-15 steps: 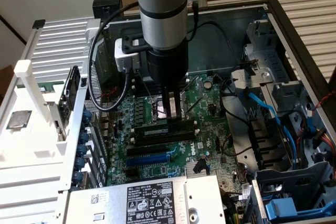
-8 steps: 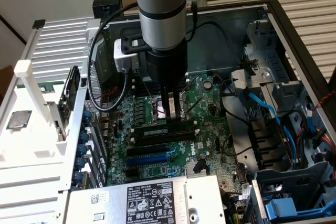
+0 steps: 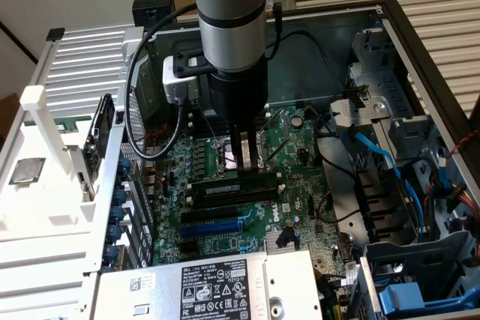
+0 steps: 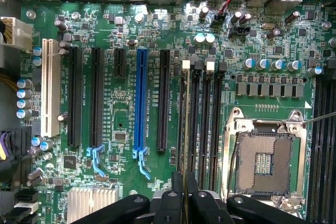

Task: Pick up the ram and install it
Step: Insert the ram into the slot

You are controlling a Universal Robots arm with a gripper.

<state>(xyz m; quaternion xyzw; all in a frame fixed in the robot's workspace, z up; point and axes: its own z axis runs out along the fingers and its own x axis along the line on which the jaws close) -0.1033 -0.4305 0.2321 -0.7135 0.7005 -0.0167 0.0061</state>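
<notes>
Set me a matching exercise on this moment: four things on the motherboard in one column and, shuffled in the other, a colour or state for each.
Things:
1. ram
2. CPU socket
3. heatsink
4. outermost expansion slot

Colour or state:
a. white
b. silver, finned
c. gripped edge-on between the fingers
d. bare, no chip in it

Pairs: 1-c, 2-d, 3-b, 4-a
</notes>
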